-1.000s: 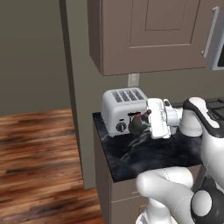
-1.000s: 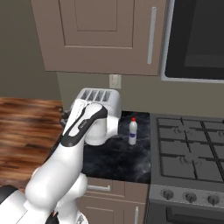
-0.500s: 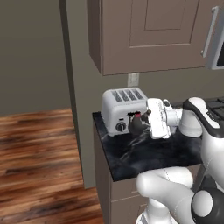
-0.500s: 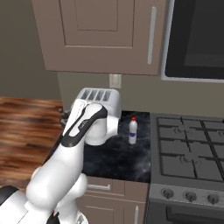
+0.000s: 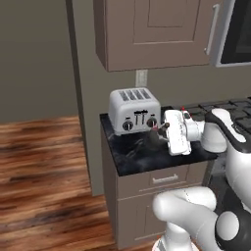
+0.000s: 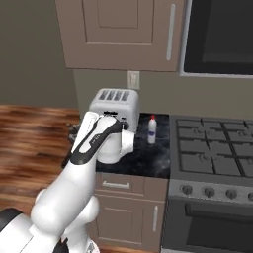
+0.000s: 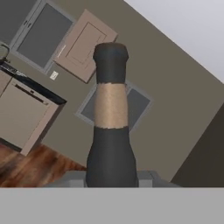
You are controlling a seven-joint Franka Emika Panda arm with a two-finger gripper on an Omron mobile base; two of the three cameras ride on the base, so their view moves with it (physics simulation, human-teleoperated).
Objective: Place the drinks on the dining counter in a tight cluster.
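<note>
My gripper (image 5: 161, 131) is shut on the dark grey narrow-necked bottle (image 5: 151, 140) and holds it in the air, short of the narrow black worktop. In the hand view the same bottle (image 7: 111, 131), with its tan label band, rises between the fingertips of the gripper (image 7: 111, 177). A slim white bottle with a red cap (image 6: 152, 130) stands on the worktop to the right of the toaster, and its red cap (image 5: 184, 109) peeks out behind my hand. The dining counter is out of view.
A silver toaster (image 5: 133, 110) sits at the back of the narrow black marble worktop (image 5: 132, 158). A stove (image 6: 212, 148) adjoins it on the right, under a microwave. Wall cabinets hang above. Wood floor stretches away to the left.
The whole scene has shifted slightly upward in both base views, so the camera has moved. The gripper stays shut on the dark bottle.
</note>
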